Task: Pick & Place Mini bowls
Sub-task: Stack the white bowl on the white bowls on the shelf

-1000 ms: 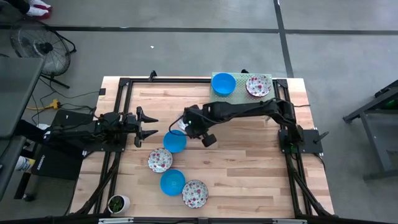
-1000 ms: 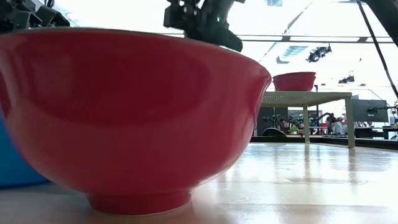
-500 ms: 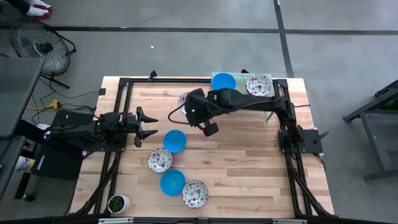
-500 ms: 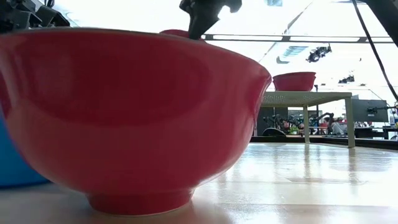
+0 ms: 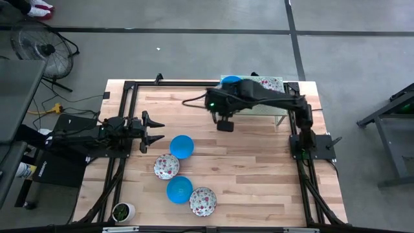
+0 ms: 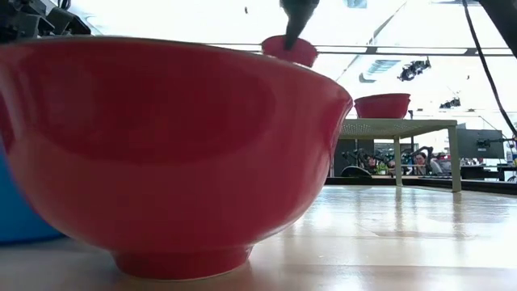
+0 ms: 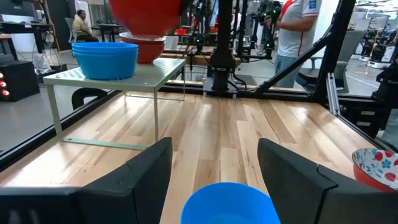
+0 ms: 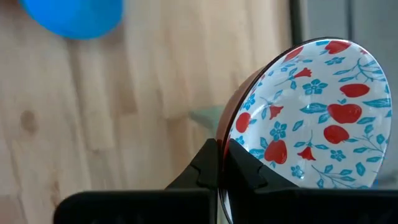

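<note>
While the high view hides what the right gripper [image 5: 224, 123] carries under the dark arm, its own wrist view shows both fingers [image 8: 214, 165] pinched shut on the rim of a floral bowl [image 8: 298, 118], white inside with red and blue flowers, red outside, tilted on edge. The low view catches that bowl's red underside hanging in the air, and the left wrist view shows it above the blue bowls [image 7: 106, 58] stacked on a small raised shelf [image 7: 149, 73]. From above, the right gripper sits just in front of that shelf, where a stack of floral bowls [image 5: 268, 85] also rests. The left gripper [image 5: 154, 131] hovers with its fingers spread wide and empty; 1 blue bowl [image 5: 182, 146] lies just beyond its fingertips, and 3 more bowls lie past it on the table [image 5: 259, 168].
</note>
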Motion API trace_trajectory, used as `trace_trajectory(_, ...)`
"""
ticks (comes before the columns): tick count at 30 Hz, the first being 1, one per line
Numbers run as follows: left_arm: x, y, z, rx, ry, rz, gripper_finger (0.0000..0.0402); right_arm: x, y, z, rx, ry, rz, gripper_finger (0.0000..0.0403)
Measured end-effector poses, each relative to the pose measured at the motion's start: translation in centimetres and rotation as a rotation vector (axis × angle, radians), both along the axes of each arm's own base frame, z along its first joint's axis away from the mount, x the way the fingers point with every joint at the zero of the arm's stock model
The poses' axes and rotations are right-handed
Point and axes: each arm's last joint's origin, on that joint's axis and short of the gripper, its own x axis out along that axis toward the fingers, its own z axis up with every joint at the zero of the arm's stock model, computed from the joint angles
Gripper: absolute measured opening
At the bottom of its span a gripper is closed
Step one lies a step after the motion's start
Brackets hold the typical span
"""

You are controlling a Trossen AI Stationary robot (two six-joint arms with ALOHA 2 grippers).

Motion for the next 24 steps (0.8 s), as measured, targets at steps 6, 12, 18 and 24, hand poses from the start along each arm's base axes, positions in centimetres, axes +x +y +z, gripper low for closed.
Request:
trace_trajectory(6, 0.0, 0.0, 0.0, 0.000, 0.000, 0.000, 0.0232, -3.1, -1.5, 1.8, -0.019, -0.042, -0.153, 0.0001)
trace_trajectory(12, 0.0, 0.0, 0.0, 0.000, 0.000, -0.001, 0.0232, -6.9, -3.4, 1.1, 0.003, -0.022, -0.346, 0.0001)
trace_trajectory(18, 0.0, 0.0, 0.0, 0.000, 0.000, 0.000, 0.0232, -10.9, -4.8, -0.1, 0.010, 0.005, -0.518, 0.0001)
trace_trajectory(24, 0.0, 0.0, 0.0, 0.000, 0.000, -0.001, 0.0232, -13.2, -6.3, -1.5, -0.021, 0.043, -0.598, 0.0001)
